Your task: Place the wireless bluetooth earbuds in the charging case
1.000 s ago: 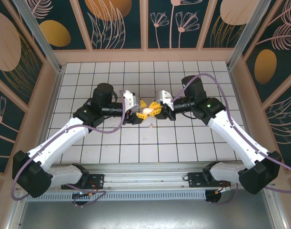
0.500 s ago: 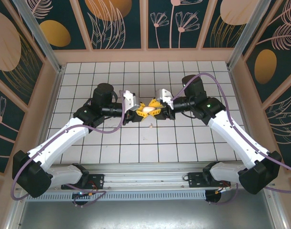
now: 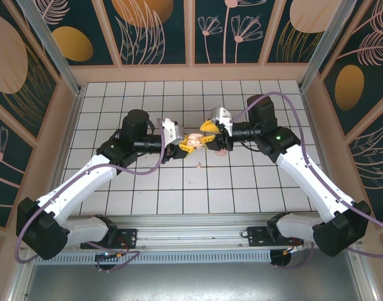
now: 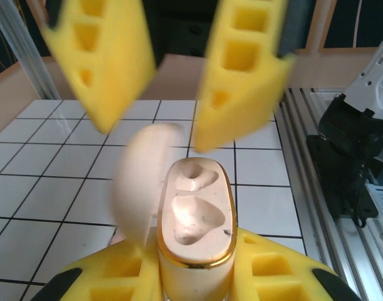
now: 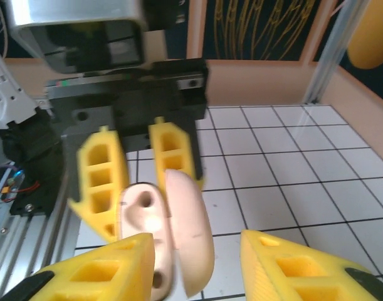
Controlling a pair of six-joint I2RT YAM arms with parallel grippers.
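Since a second ago my right end effector [image 3: 211, 133] has drawn back from the charging case [image 4: 195, 219], its jaws now apart, and the lid [image 4: 141, 182] hangs open. My left end effector [image 4: 195, 279] is clamped on the case's base, steadying it with both sockets [image 4: 194, 216] exposed, ready for loading, I judge. One earbud [image 3: 198, 165] lies on the bench [image 3: 241, 188] just beside.

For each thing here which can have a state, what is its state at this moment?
charging case: open, both sockets empty, gripped at its lower part.
lid: swung open to one side of the case.
left gripper: shut on the charging case.
right gripper: open, holding nothing.
earbud: lying loose on the table, outside the case.
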